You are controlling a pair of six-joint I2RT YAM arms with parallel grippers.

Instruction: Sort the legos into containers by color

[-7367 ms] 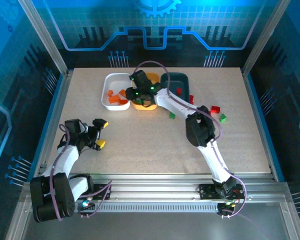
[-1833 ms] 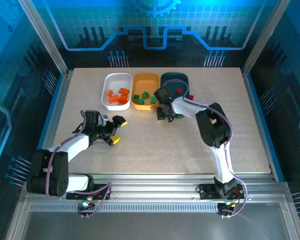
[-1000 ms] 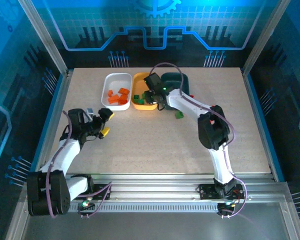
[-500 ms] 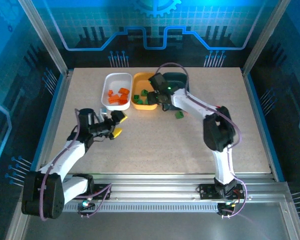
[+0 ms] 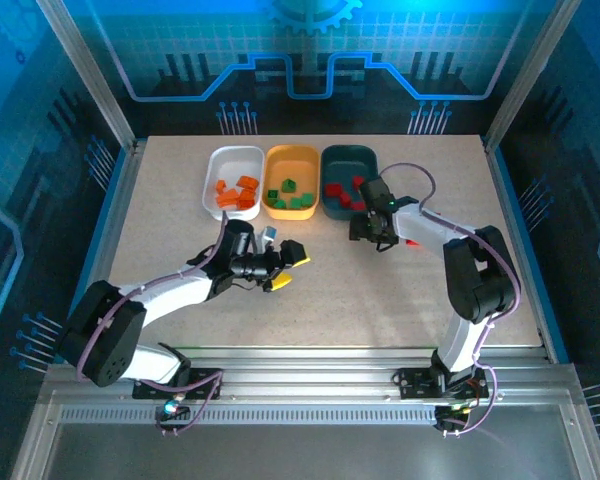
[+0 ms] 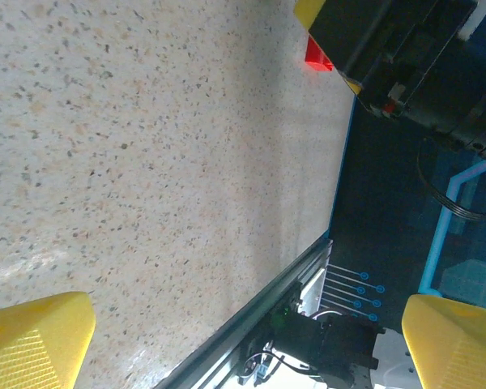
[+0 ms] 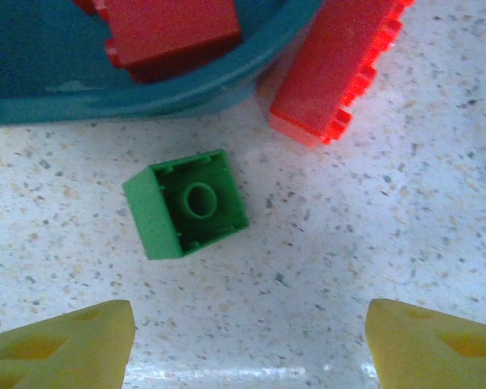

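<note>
Right wrist, red lego cut off, teal tray cropped

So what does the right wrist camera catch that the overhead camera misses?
Right wrist camera: a green brick lying hollow side up on the table, ahead of the open right gripper and just outside the teal tray. Overhead camera: the white tray with orange bricks, the yellow tray with green bricks, and the left gripper, open over the table. Shared: the teal tray holding red bricks, and a loose red brick beside it.
</note>
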